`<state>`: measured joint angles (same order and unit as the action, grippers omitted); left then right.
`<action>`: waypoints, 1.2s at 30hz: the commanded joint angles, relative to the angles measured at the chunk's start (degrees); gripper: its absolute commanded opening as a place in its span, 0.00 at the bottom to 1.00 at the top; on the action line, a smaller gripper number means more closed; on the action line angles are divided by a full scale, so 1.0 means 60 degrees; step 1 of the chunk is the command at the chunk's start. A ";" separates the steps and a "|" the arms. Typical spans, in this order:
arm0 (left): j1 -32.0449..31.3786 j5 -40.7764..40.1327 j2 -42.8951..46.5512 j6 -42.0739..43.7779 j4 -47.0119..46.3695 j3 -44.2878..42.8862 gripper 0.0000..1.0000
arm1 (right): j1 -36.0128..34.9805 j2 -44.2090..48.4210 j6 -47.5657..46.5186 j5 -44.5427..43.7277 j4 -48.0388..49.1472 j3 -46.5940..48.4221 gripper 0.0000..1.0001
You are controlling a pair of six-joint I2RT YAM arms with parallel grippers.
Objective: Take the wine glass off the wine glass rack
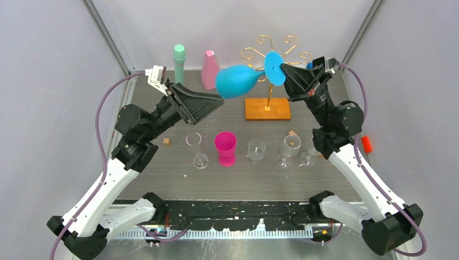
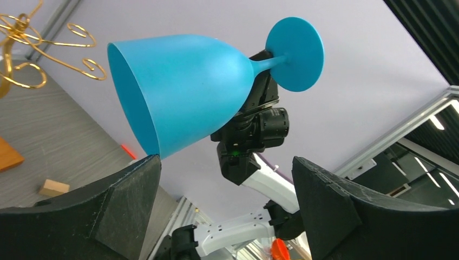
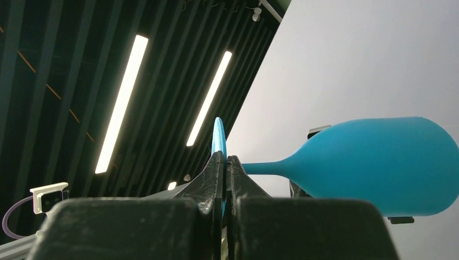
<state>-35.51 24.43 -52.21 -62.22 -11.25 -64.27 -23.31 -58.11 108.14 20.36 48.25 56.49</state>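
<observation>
Wine glass [image 1: 238, 81], upper centre, looks free of the rack [image 1: 267, 108]; our right gripper [image 1: 284, 69] clamps its foot, left gripper [image 1: 215, 101] spread.

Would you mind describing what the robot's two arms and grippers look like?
Both the left arm and right arm have white lower links, black joints and black upper sections. Each carries a looping purple cable up to a small white camera box at the wrist. The left gripper and right gripper are black, with broad wedge-shaped, rough-textured fingers.

Lab cell: grey panel walls [image 1: 48, 65] around a table [image 1: 173, 168].
</observation>
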 commanded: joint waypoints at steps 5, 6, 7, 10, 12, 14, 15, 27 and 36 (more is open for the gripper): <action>-0.0048 -0.0795 0.0071 0.1181 0.0355 -0.0249 0.97 | -0.0158 0.0572 -0.0932 -0.0156 -0.0241 -0.0018 0.00; -0.0046 -0.0735 -0.0066 0.1184 0.0295 -0.0277 0.97 | -0.0158 0.0573 -0.0944 -0.0163 -0.0210 -0.0044 0.00; -0.0043 -0.0693 -0.0155 0.1185 0.0291 -0.0330 0.97 | -0.0158 0.0555 -0.0914 -0.0169 -0.0178 -0.0088 0.00; -0.0018 -0.0503 -0.0346 0.1136 0.0143 -0.0452 0.97 | -0.0165 0.0487 -0.0751 -0.0127 -0.0044 -0.0171 0.00; -0.0005 -0.0272 -0.0407 0.1032 -0.0162 -0.0478 0.96 | -0.0159 0.0440 -0.0672 -0.0121 -0.0014 -0.0278 0.00; 0.0002 -0.0065 -0.0446 0.0769 -0.0419 -0.0480 0.92 | -0.0158 0.0403 -0.0587 -0.0152 0.0004 -0.0418 0.00; 0.0004 0.0030 -0.0453 0.0631 -0.0568 -0.0456 0.90 | -0.0158 0.0358 -0.0552 -0.0195 0.0032 -0.0463 0.00; 0.0006 0.0965 -0.0392 -0.0581 -0.2057 -0.0364 0.60 | -0.0158 -0.1159 0.1630 -0.0472 0.2801 -0.1205 0.00; 0.0015 0.0389 0.0188 0.0718 -0.1502 -0.0123 0.00 | -0.0138 -0.1304 0.1609 -0.0688 0.2620 -0.1741 0.13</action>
<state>-35.27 27.88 -54.83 -63.48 -18.92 -64.58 -24.01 -65.80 118.26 17.21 62.85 46.87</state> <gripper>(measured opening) 0.029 0.063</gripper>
